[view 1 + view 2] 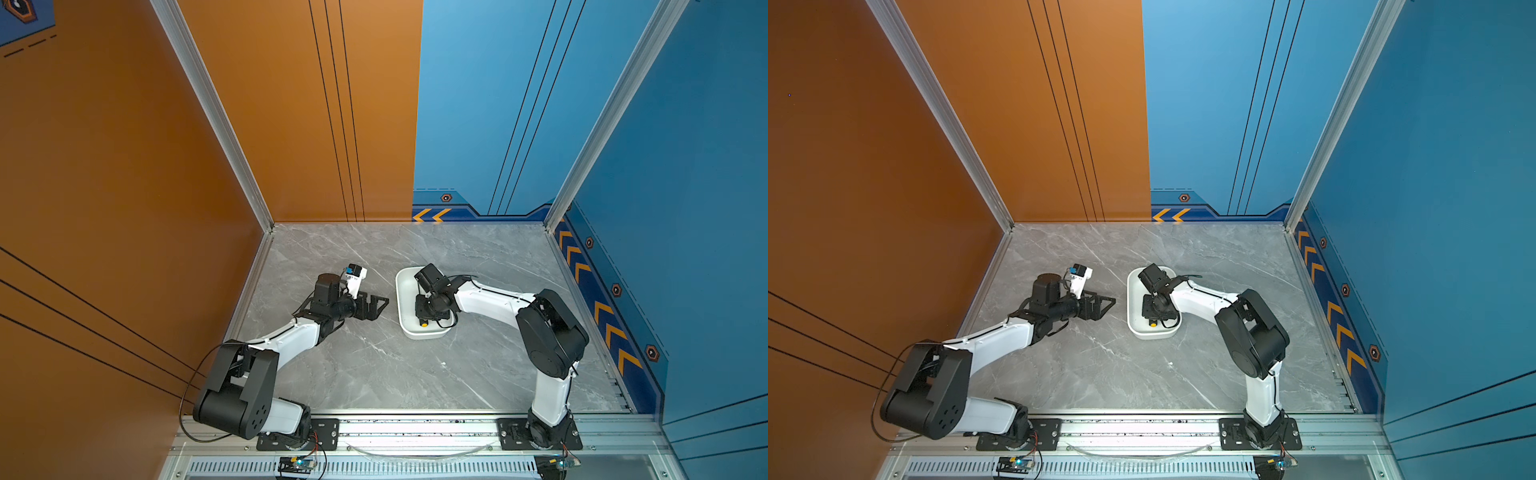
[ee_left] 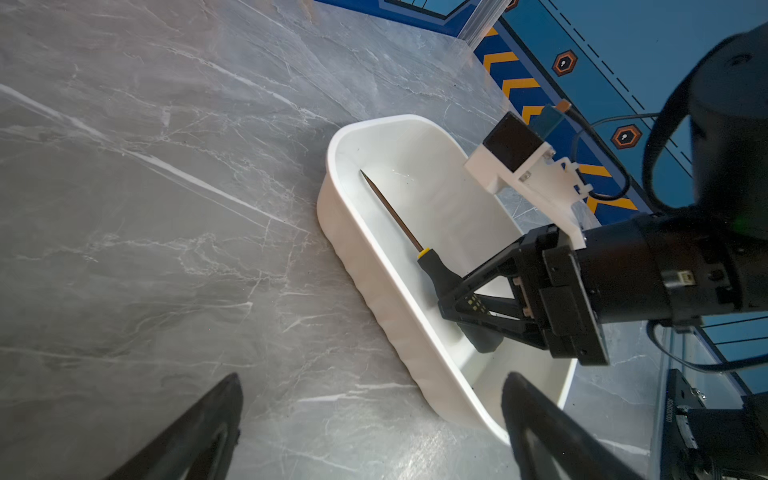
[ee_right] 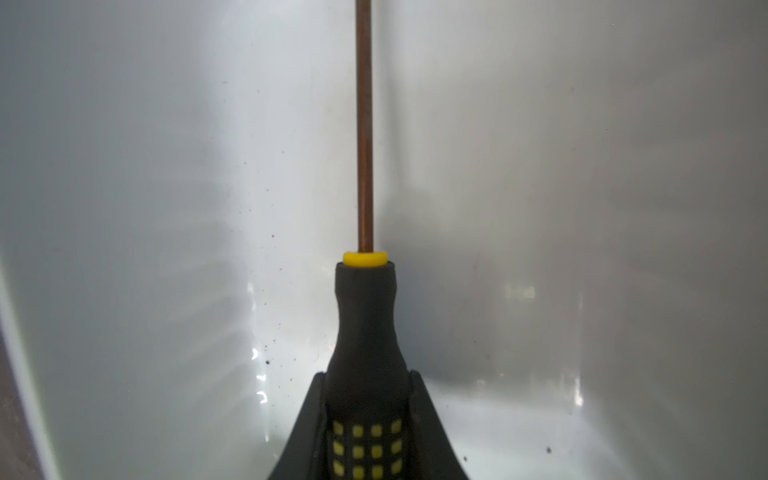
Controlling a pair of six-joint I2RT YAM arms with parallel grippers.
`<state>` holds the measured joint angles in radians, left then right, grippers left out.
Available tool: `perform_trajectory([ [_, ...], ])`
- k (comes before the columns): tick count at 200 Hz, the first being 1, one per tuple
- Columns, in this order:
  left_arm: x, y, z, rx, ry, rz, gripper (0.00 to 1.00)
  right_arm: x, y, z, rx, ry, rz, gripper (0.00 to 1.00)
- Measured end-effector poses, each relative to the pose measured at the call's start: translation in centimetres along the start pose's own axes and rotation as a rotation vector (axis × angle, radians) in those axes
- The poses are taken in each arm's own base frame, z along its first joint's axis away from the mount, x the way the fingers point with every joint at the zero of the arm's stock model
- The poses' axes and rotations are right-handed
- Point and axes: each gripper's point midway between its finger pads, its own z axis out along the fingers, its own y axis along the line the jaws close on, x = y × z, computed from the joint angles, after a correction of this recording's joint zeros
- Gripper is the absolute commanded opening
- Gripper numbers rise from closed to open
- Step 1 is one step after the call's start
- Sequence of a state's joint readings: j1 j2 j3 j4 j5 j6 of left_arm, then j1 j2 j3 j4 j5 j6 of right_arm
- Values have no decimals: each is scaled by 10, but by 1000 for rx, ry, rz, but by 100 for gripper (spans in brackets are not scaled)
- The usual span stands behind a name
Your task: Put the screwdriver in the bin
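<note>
While the right gripper (image 3: 368,376) clamps the handle of the screwdriver (image 2: 434,270), the shaft runs out from between the jaws along the long axis of the bin (image 2: 365,266), tip towards its far end, low inside; floor contact unclear; right forearm (image 1: 486,299) reaches over the bin's right rim, wrist tipped down; left gripper (image 1: 380,308) agape off the left rim.

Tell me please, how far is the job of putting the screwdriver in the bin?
Done: the screwdriver is inside the bin. In hand: the right gripper is shut on its handle. Remaining: open the jaws and withdraw. The left gripper is open beside the bin.
</note>
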<state>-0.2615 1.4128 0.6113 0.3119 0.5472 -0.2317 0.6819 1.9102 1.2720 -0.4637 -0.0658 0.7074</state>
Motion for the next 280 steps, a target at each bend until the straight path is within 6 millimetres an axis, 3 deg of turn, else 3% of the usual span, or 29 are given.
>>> perform_trajectory([
  [44,1,0,1,0,3,-2,98,-3,-3,7,28,-7,-4,11],
  [71,2,1,1,-1,5,-3,98,-6,-1,10,26,-8,-3,39],
  [102,2,2,1,-2,6,-5,98,-7,2,10,22,-13,-22,56],
  [153,5,4,-5,-30,-5,1,98,-9,2,1,27,-33,-43,67],
  [170,2,7,-12,-68,-32,14,98,-9,3,-18,14,-50,-66,68],
  [184,-5,14,-21,-127,-71,35,98,-16,9,-49,-16,-97,-111,69],
  [209,-26,32,-44,-266,-162,84,98,-40,10,-135,-48,-321,-238,71],
  [230,-46,54,-66,-396,-239,114,98,-53,-20,-208,-32,-545,-296,75],
  [247,-52,75,-79,-503,-268,135,98,-66,-78,-245,46,-685,-238,76],
  [261,-51,94,-87,-586,-269,147,98,-71,-134,-254,146,-742,-154,77],
  [280,-45,119,-90,-667,-259,157,98,-64,-198,-244,252,-765,-42,79],
])
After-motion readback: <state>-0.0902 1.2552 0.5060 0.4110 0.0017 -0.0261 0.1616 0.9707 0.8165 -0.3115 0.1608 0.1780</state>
